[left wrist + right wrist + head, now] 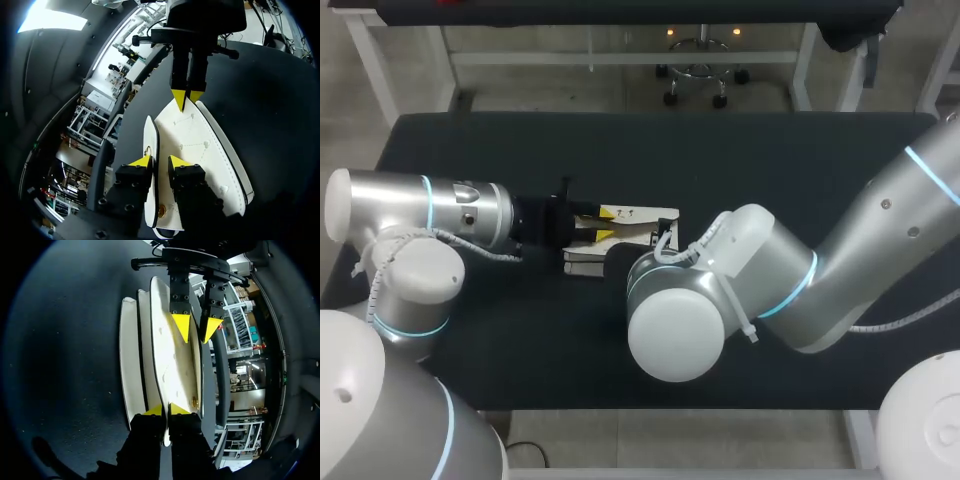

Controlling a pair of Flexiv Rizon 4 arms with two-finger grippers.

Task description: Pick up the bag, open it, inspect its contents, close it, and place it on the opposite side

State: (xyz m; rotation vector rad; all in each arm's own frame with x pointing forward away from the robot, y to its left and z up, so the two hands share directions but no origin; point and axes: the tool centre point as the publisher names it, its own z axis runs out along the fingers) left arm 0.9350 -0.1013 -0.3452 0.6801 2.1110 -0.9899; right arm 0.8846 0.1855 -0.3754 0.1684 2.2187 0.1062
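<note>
A white bag with dark edging is being shown near the middle of a dark surface; the left arm is being seen coming in from the left and the right arm from the right, with the two pincers facing each other at opposite ends of the bag. In the head view the left pincer is being seen at the bag's left end, and the right pincer, partly hidden by its own wrist, at the right end. In the left wrist view the left pincer is being held apart, with a narrow upright flap of the bag standing between its yellow tips; the flap is being touched by one tip only, and a gap is being left at the other; ahead of it, the right pincer is being shown clamped on the far end of the bag's broad white panel, its tips almost together. In the right wrist view the right pincer is being seen pinching a thin white edge of the bag; several white layers are being shown side by side, slightly spread; the left pincer is being seen at their far end; a small brass-coloured stud is being shown on one layer beside the right pincer.
</note>
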